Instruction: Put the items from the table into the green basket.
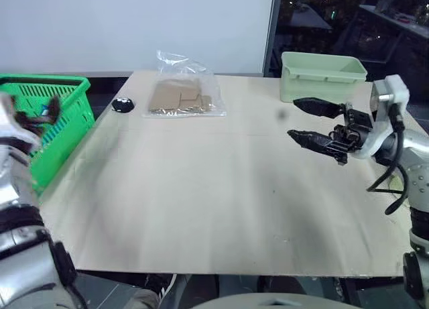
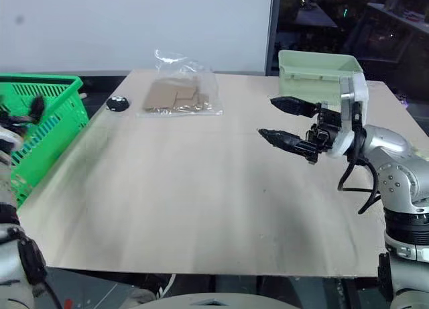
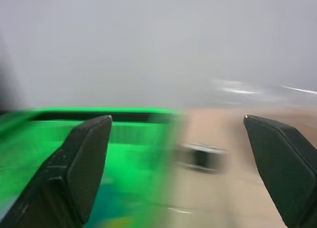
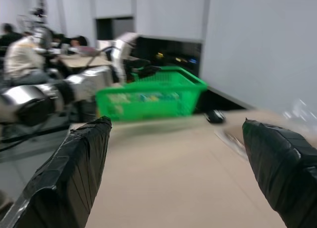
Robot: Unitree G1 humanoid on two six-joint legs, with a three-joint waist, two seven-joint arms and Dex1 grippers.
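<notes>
1. Green basket (image 1: 64, 114) sits off the table's left edge, near the far-left corner. Its long rim runs away from the robot, toward the back wall. Lattice sides visible.
2. Inside the basket, through the lattice in the right wrist view, there are blurred patches of printed colour (image 4: 143, 98); too smeared to tell which item is which or how either lies.
3. Table (image 1: 201, 208): pale wood, a faint seam across it. No pink carton or orange bottle can be made out on its surface.
4. Left gripper (image 1: 41, 111) hangs over the basket's near rim, blurred. In the left wrist view its two black fingers (image 3: 81, 163) stand wide apart with nothing between them; green basket below.
5. Right gripper (image 2: 281, 119) hovers above the table's right side, pointing left across the top. Its fingers (image 2: 285, 139) are spread, nothing between them.
6. Clear plastic bag (image 1: 182, 94) holding flat brown cardboard pieces lies at the far middle of the table.
7. Small black round object (image 1: 123, 105) rests on the table between the bag and the basket.
8. Pale mint tub (image 1: 320, 74) stands at the far right corner, behind the right gripper.
</notes>
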